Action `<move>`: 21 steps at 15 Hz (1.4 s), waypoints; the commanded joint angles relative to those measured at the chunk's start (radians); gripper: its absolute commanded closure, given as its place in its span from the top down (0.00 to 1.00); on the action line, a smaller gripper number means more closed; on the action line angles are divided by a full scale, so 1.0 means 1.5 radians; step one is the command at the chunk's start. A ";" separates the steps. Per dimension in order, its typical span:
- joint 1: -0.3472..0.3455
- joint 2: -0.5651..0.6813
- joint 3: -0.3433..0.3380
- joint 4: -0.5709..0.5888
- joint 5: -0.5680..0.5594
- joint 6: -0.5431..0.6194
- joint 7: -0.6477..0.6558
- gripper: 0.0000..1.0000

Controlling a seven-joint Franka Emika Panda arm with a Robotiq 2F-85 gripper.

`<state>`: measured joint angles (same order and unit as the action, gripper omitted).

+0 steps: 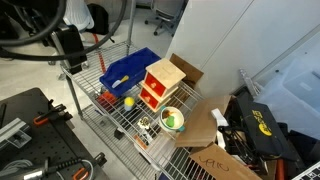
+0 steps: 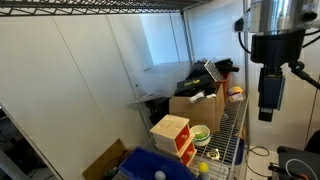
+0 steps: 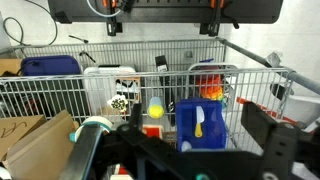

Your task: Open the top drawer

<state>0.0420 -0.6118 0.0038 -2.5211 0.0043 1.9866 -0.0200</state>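
Well above the top drawer (image 1: 158, 81), the pincer (image 2: 268, 112) hangs wide, blue bin (image 1: 125, 70) alongside the cabinet (image 1: 176, 68).

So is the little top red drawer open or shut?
Shut. The top drawer has its red front flush with the wooden cabinet, level with the lower drawer; nothing sticks out.

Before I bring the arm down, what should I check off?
1. Gripper open and empty: ok, jaws spread, nothing held.
2. Top drawer shut: ok, its red front looks flush with the lower drawer.
3. Gripper clear of the cabinet: ok, it hangs above and apart.
4. Drawer handle located: cannot tell, too small in every view.
5. Room in front of the drawer: cannot tell, the yellow ball and blue bin sit close on that side.
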 commanded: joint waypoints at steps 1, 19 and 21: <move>-0.003 0.000 0.003 0.001 0.002 -0.002 -0.001 1.00; -0.003 0.000 0.003 0.001 0.002 -0.002 -0.001 1.00; -0.003 0.000 0.003 0.001 0.002 -0.002 -0.001 1.00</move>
<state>0.0420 -0.6118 0.0038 -2.5211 0.0043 1.9866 -0.0200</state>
